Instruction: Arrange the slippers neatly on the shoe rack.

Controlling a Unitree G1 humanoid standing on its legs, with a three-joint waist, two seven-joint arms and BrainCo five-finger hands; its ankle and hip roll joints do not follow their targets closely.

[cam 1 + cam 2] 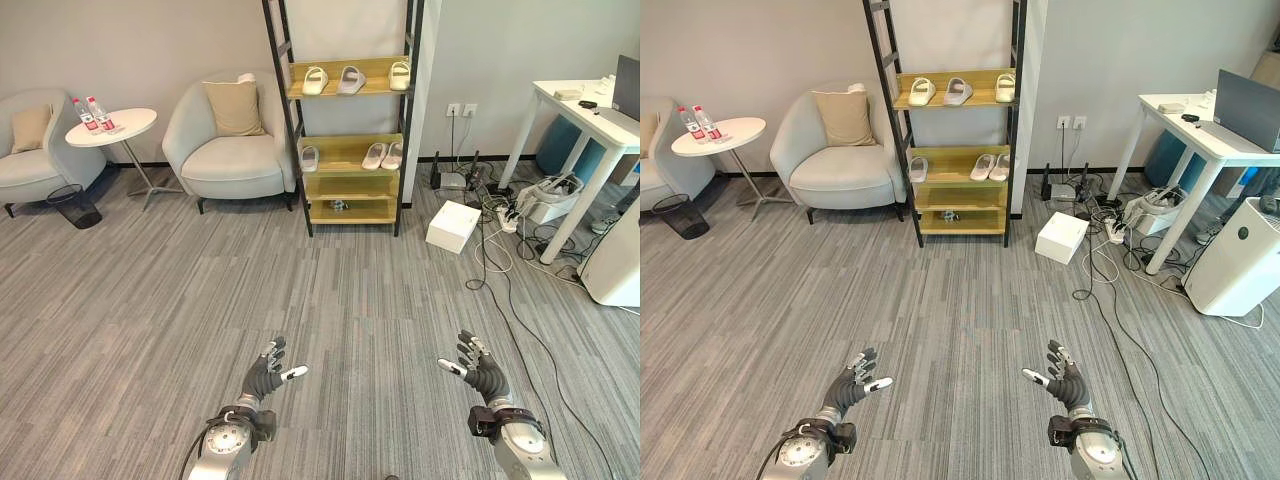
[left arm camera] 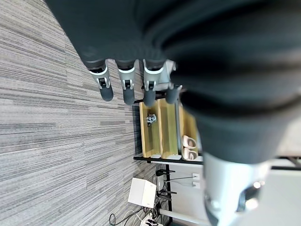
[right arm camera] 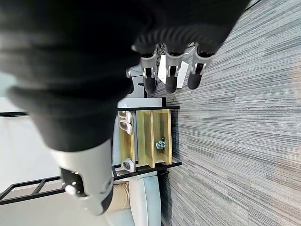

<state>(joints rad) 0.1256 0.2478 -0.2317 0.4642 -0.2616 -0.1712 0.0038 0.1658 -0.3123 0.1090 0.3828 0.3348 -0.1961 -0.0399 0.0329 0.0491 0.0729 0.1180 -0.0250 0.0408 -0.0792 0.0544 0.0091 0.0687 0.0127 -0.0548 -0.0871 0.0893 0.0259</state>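
Observation:
A wooden shoe rack (image 1: 345,140) with a black frame stands against the far wall. Its top shelf holds three pale slippers (image 1: 350,79), spread apart. On the middle shelf one slipper (image 1: 310,158) lies at the left and a pair (image 1: 383,155) at the right. A small dark object (image 1: 340,206) sits on the bottom shelf. My left hand (image 1: 264,377) and right hand (image 1: 480,367) hover low over the carpet, far from the rack, both open and holding nothing.
A beige armchair (image 1: 228,140) with a cushion stands left of the rack, with a round side table (image 1: 110,128) carrying bottles beyond it. A white box (image 1: 453,226), cables (image 1: 500,250) and a white desk (image 1: 585,125) lie to the right.

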